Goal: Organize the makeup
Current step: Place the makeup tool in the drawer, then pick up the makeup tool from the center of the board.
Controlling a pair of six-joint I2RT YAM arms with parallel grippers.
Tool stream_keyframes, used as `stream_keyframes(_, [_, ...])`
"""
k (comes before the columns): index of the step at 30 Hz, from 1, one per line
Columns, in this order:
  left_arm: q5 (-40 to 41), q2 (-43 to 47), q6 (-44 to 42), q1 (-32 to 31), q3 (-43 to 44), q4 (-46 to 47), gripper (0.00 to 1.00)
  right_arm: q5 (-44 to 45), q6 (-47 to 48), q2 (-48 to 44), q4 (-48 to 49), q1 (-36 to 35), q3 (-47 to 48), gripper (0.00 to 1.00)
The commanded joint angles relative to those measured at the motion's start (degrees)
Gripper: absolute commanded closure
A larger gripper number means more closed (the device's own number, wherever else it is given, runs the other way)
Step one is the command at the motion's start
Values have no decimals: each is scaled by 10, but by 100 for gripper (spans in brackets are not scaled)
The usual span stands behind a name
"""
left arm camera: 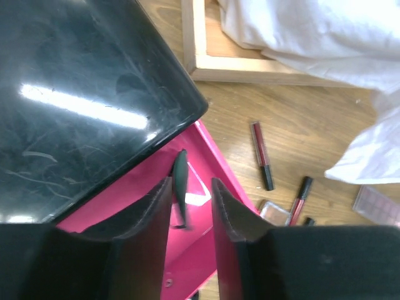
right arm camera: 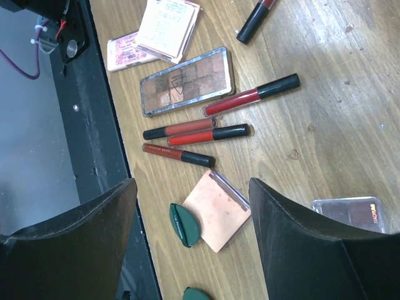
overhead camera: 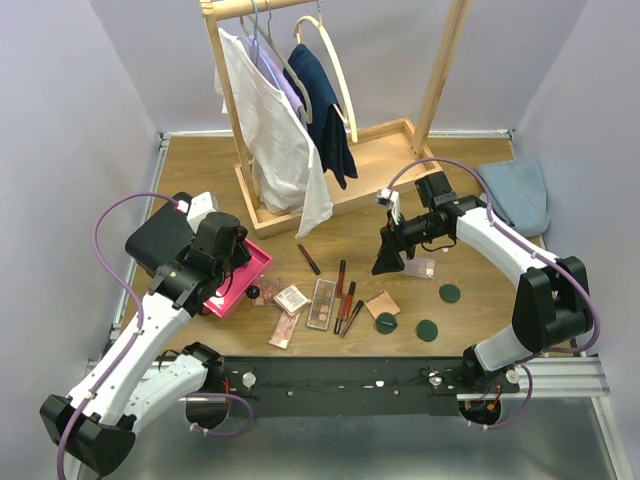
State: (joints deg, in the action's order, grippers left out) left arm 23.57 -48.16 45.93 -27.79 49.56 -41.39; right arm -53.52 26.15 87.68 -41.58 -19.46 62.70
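Observation:
The makeup lies on the wooden table in front of the arms: an eyeshadow palette, slim red tubes, a peach compact and green discs. My left gripper hangs over the open pink drawer of the black case. It is open, with a green disc edge-on between its fingers, near the left one and not clamped. My right gripper is open and empty above the peach compact and a green disc, with the tubes and the palette beyond.
A wooden clothes rack with hanging garments stands at the back centre. A blue cloth lies at the back right. A small brown palette lies under the right gripper. The black rail runs along the near edge.

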Motion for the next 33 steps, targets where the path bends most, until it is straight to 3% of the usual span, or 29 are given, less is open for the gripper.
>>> stream_keyframes(1, [-11,11,3,6,1,4,52,16,-4,-15,5,8,-8,20])
stream_keyframes(14, [3,20,-31,6,116,-96,32,74,18,-24,-21,20,6,20])
stream_keyframes(25, [-83,51,-47,6,99,-42,14,222,40,-23,-89,33,21,20])
stream_keyframes(33, [-118,62,-59,7,102,-15,8,288,36,-34,-123,65,-6,20])
